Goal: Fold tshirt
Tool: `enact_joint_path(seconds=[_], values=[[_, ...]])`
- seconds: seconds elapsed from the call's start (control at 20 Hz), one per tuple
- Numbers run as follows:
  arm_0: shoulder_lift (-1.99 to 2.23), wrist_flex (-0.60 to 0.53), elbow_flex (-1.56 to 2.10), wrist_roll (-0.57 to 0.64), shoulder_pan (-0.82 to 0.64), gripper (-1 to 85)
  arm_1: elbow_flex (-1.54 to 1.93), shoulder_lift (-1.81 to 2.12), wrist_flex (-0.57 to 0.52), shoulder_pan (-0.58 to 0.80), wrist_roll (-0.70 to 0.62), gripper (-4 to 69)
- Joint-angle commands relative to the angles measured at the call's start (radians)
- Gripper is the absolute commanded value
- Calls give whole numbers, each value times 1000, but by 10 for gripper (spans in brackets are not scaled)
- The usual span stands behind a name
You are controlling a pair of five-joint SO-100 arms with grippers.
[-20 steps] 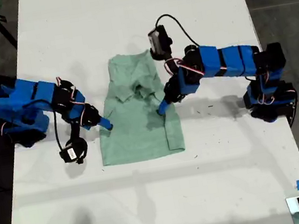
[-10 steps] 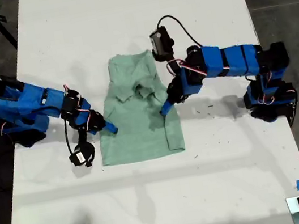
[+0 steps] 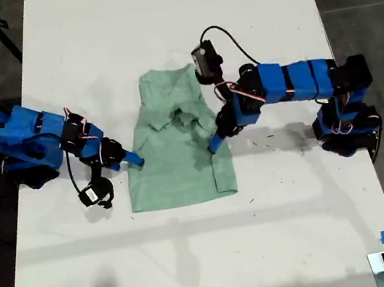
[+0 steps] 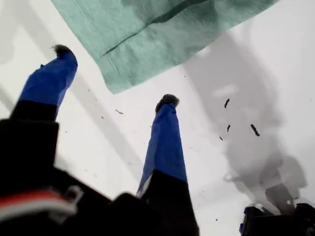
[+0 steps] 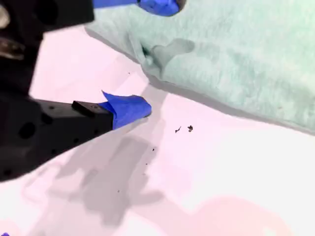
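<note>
You are looking at the tshirt (image 3: 178, 168) lying partly folded near the middle of the white table (image 3: 197, 260), its hem toward the exterior view's bottom. One blue arm is reaching in from the exterior view's left to the cloth's edge, and another is reaching over the opposite edge from the exterior view's right. My first gripper (image 4: 114, 74) is hanging above bare table with its jaws spread wide, gripping nothing, a cloth corner just beyond the tips. My second gripper (image 5: 152, 56) is also standing apart, one finger (image 5: 160, 6) over the cloth and the other finger (image 5: 130, 109) over the table, the edge lying between them unclamped.
</note>
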Motion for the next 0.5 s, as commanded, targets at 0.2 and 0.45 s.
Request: enact_joint_path(seconds=[0.2, 0.45], values=[[-41, -67, -3, -5, -17, 159, 17, 75, -34, -26, 17, 344], [-51, -129, -8, -26, 32, 119, 26, 75, -43, -28, 18, 344]])
